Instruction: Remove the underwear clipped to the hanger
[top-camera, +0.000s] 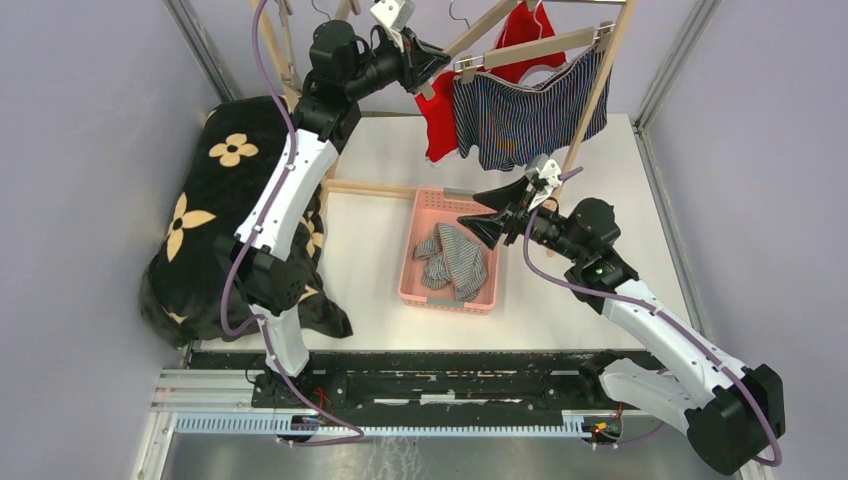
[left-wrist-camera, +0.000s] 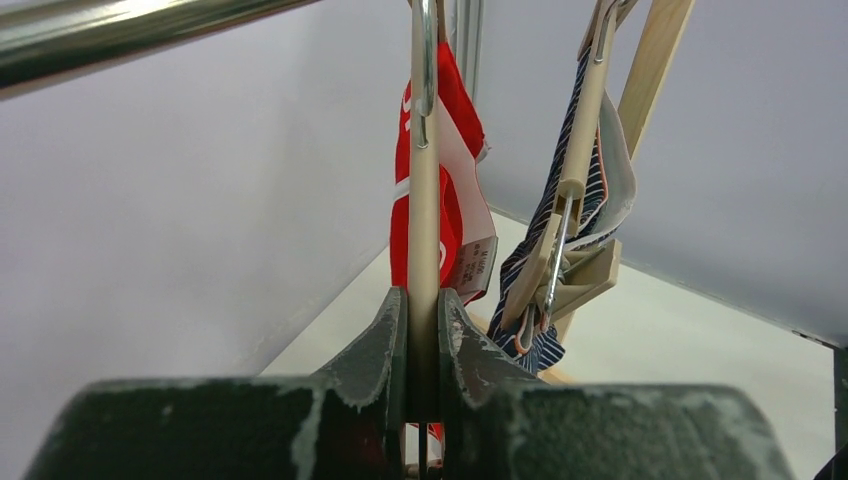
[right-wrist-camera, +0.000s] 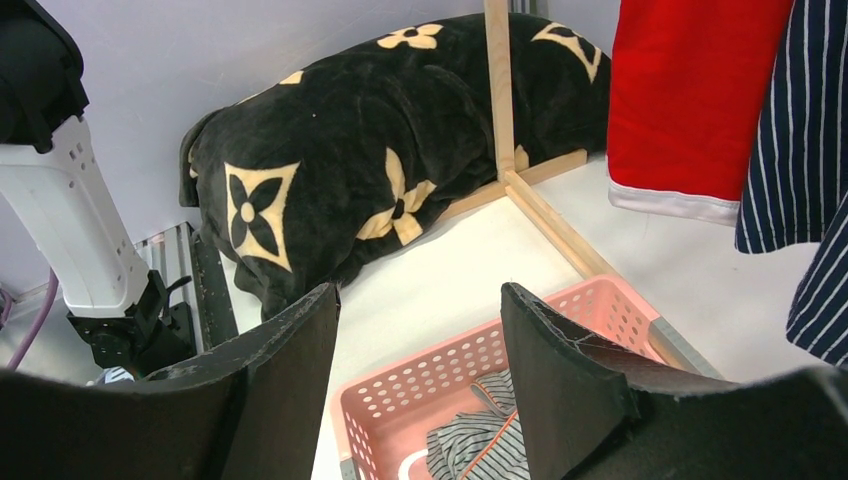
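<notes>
While the left end effector (left-wrist-camera: 423, 335) is pinched shut on the edge-on hanger (left-wrist-camera: 424, 220), the red briefs (left-wrist-camera: 458, 150) hang just behind that bar, and the boxers (left-wrist-camera: 590, 190) hang clipped a little to its right. The right end effector (right-wrist-camera: 418, 310) stands wide open, holding nothing. Just below it, the striped briefs (right-wrist-camera: 465, 455) lie in the basket (right-wrist-camera: 380, 395) on the counter (right-wrist-camera: 450, 270).

Red briefs (top-camera: 440, 125) partly hidden behind blue boxers (top-camera: 530, 115).
</notes>
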